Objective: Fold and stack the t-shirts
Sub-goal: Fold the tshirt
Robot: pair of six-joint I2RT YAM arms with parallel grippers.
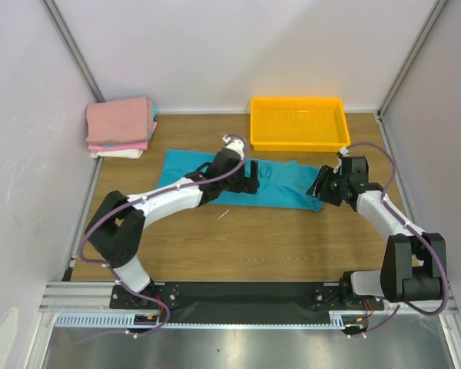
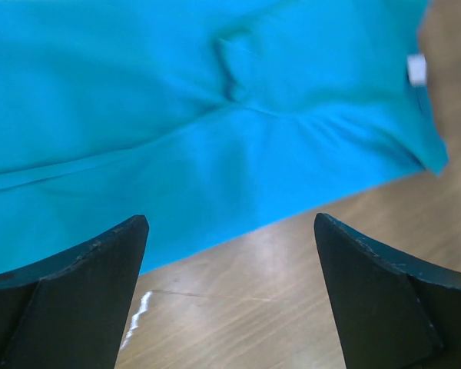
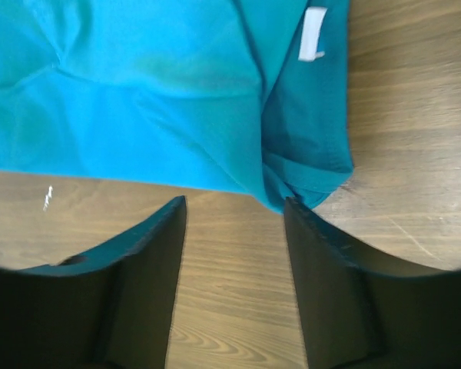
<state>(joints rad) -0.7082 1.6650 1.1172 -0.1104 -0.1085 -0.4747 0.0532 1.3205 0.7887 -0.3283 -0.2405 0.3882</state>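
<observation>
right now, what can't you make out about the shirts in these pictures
- Top view: the left arm covers the middle of the teal t-shirt.
- Top view: the folded stack is too small to count its layers.
- Right wrist view: the neck label is blurred, so any print is unreadable.
- Left wrist view: the teal t-shirt runs off the top and left edges.
</observation>
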